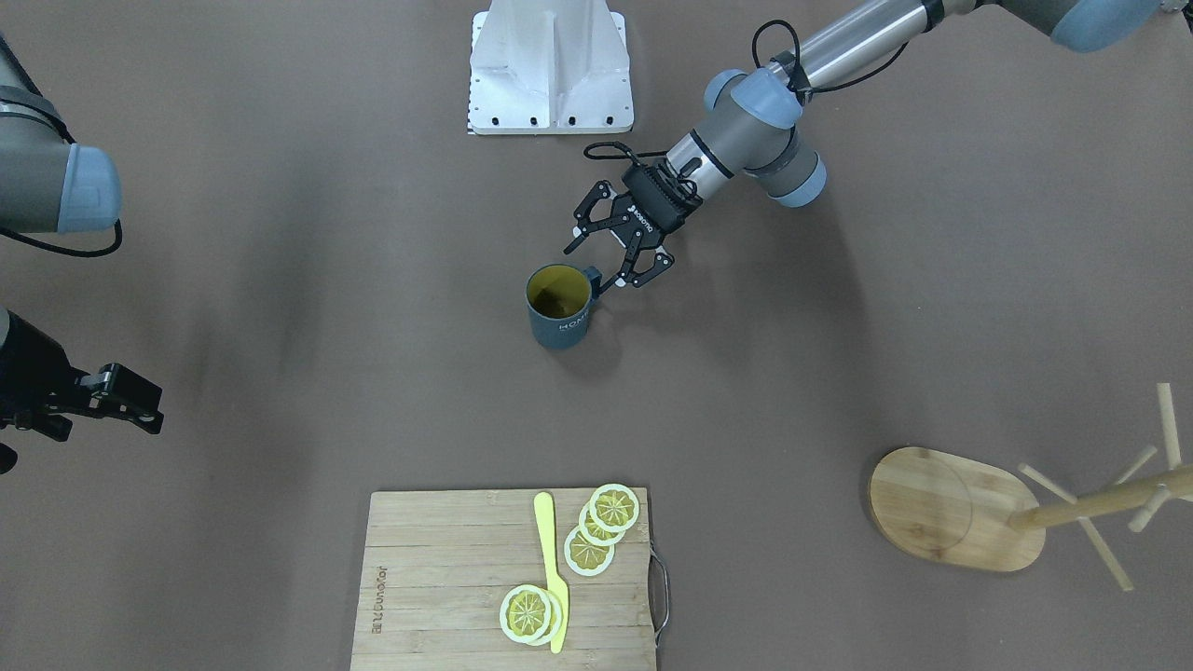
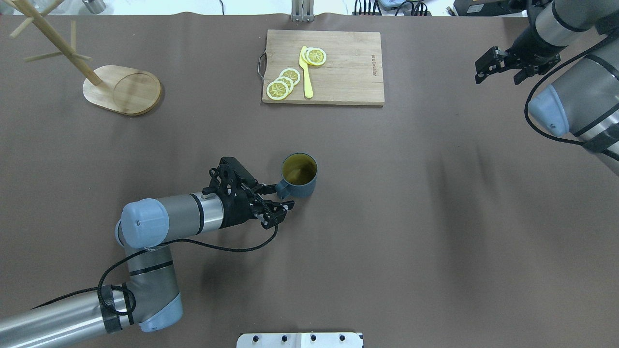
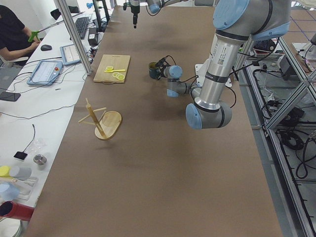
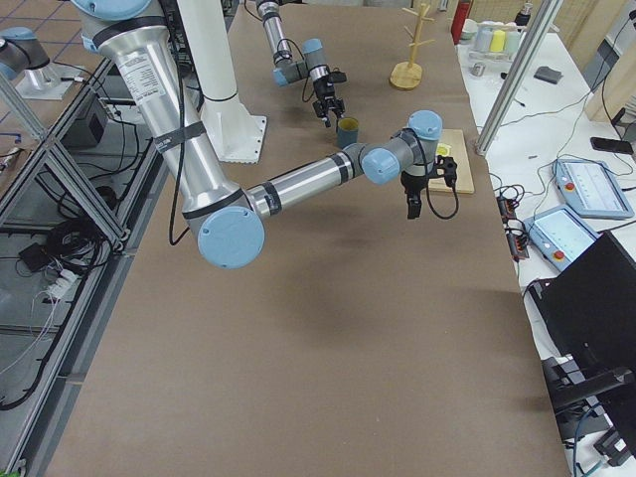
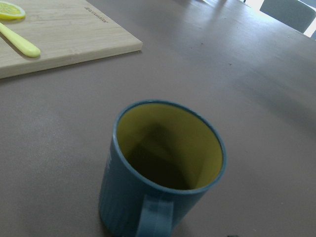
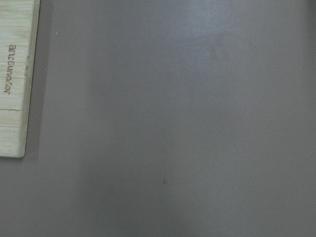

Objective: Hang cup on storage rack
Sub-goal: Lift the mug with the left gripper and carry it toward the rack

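Jaws on the left arm are spread, their tips on either side of the handle of the cup without pinching it; whether they touch it I cannot tell. The cup stands upright on its base in the middle of the worktop, handle turned toward that arm. By my reading the task has barely begun: the grip is about to be taken, and the lift, the carry and the hooking of the handle over a peg are all left.

The rack stands at the far left, well apart from the cup, with every peg bare. Jaws on the right arm look spread and hold nothing, hanging at the far right.

A brown mat covers the worktop. At its far middle lies a wooden board with lemon slices and a yellow knife. Beyond the far edge runs a white desk with keyboards and screens, where a person sits.
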Action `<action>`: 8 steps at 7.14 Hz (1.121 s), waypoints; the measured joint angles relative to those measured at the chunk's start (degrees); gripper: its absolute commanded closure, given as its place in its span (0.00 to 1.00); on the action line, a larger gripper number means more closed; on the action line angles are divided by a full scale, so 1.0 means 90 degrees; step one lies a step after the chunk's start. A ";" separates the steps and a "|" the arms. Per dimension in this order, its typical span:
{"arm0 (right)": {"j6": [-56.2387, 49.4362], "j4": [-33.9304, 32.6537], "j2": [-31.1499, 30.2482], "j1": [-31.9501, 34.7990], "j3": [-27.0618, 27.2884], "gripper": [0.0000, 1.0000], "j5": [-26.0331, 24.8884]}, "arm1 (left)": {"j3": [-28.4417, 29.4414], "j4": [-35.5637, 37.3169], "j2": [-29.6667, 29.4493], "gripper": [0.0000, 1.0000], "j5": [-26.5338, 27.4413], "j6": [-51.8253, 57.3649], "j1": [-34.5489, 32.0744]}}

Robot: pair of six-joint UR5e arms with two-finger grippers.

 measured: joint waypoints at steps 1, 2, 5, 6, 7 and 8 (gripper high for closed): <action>0.0009 0.0026 0.0007 0.0000 -0.0016 0.01 0.0002 | -0.0012 -0.0107 0.0000 1.00 0.0000 -0.0163 0.0005; 0.0040 0.0038 0.0015 -0.0005 -0.0020 0.01 0.0003 | -0.0029 -0.0313 -0.0001 1.00 0.0003 -0.0524 0.0004; 0.0173 0.0049 0.0032 -0.0002 0.0001 0.01 0.0014 | -0.0111 -0.0804 -0.0020 1.00 0.0070 -0.1112 -0.0075; 0.0199 0.0052 0.0030 -0.0001 0.0031 0.01 0.0022 | -0.0210 -0.0835 -0.0064 1.00 0.0089 -0.1377 -0.0179; 0.0220 0.0056 0.0028 -0.0001 0.0064 0.01 0.0028 | -0.0390 -0.0843 -0.0129 1.00 0.0093 -0.1762 -0.0412; 0.0227 0.0058 0.0027 -0.0002 0.0083 0.01 0.0031 | -0.0583 -0.0872 -0.0195 1.00 0.0097 -0.2327 -0.0754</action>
